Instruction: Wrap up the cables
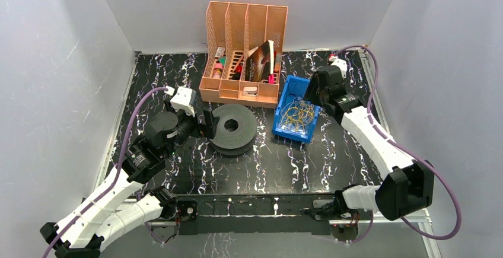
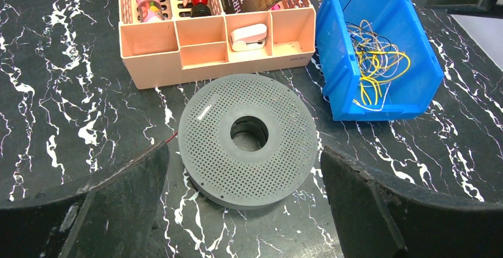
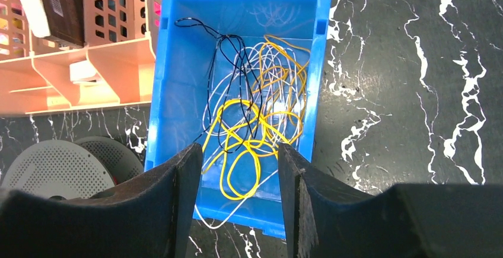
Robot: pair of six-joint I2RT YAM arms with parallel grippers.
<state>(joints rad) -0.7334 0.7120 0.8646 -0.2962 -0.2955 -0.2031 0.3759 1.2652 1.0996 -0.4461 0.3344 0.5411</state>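
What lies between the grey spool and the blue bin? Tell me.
Nothing: bare table between spool and bin, clearest in the left wrist view.

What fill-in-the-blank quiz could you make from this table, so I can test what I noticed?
1. The thin cables lie tangled inside a ____ bin.
2. The left gripper, jaws wide open, faces a round grey ____ lying flat on the table.
3. The right gripper, jaws apart, hovers over the bin and holds ____.

Missing words: blue; spool; nothing.
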